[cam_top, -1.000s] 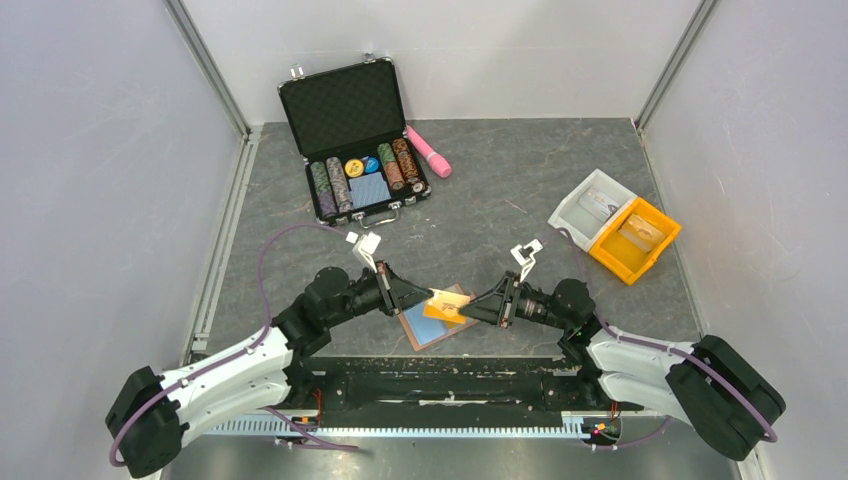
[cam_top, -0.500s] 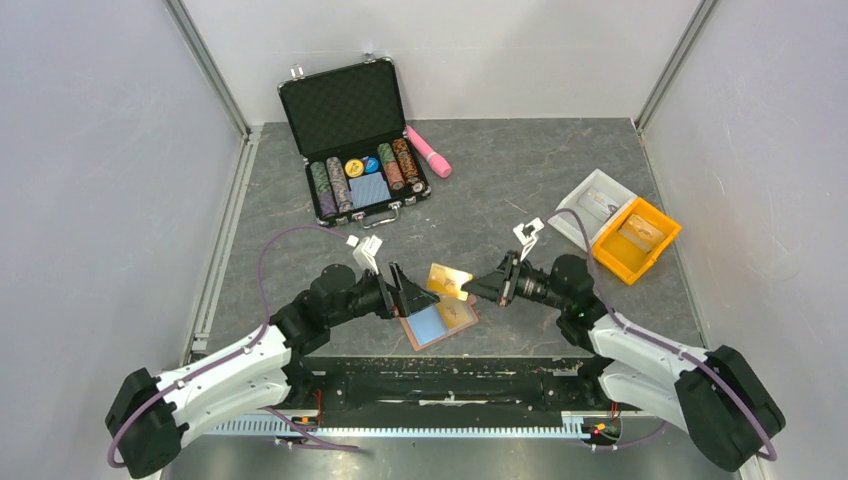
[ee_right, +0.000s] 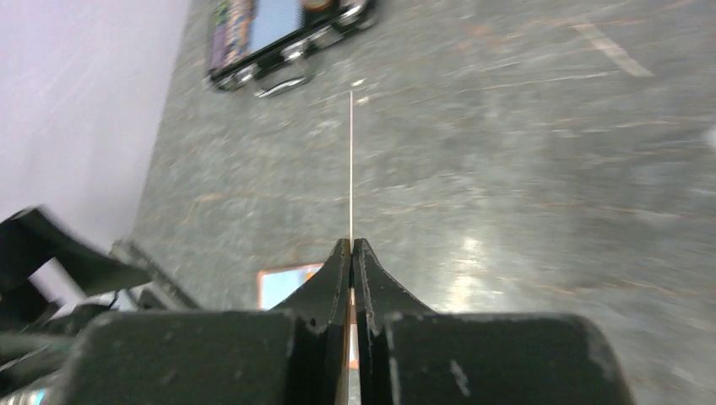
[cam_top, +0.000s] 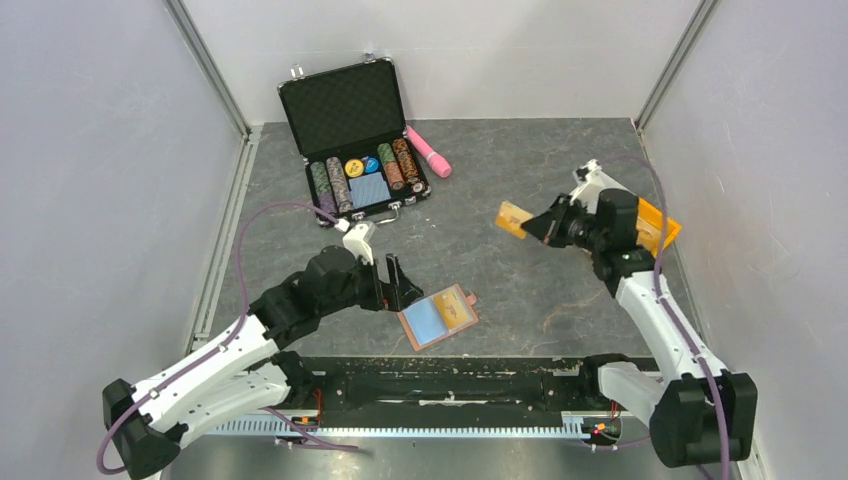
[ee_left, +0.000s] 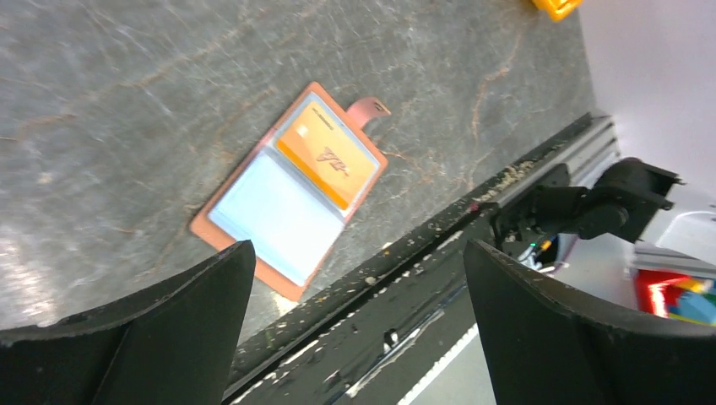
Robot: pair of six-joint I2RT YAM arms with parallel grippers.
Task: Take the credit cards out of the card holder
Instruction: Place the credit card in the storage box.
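Note:
The brown card holder [cam_top: 438, 316] lies open on the grey table near the front edge, light blue pockets up. One orange credit card [cam_top: 456, 308] sits in its right half, also clear in the left wrist view [ee_left: 328, 156] inside the card holder [ee_left: 253, 207]. My right gripper [cam_top: 533, 226] is high at the right, shut on another orange-yellow credit card [cam_top: 512, 219]. In the right wrist view that card [ee_right: 351, 160] shows edge-on, sticking out of the right gripper [ee_right: 352, 245]. My left gripper [cam_top: 398, 283] hangs open just left of the holder, nothing between its fingers [ee_left: 356, 253].
An open black poker chip case [cam_top: 345, 105] and a pink cylinder [cam_top: 428, 150] stand at the back. A yellow bin [cam_top: 667, 228] sits behind the right arm. A black rail [cam_top: 450, 375] runs along the near edge, close to the holder.
The right gripper took the orange-yellow card from the left gripper above the holder and carried it up and to the far right. The left gripper let go, opened wide and drew back left.

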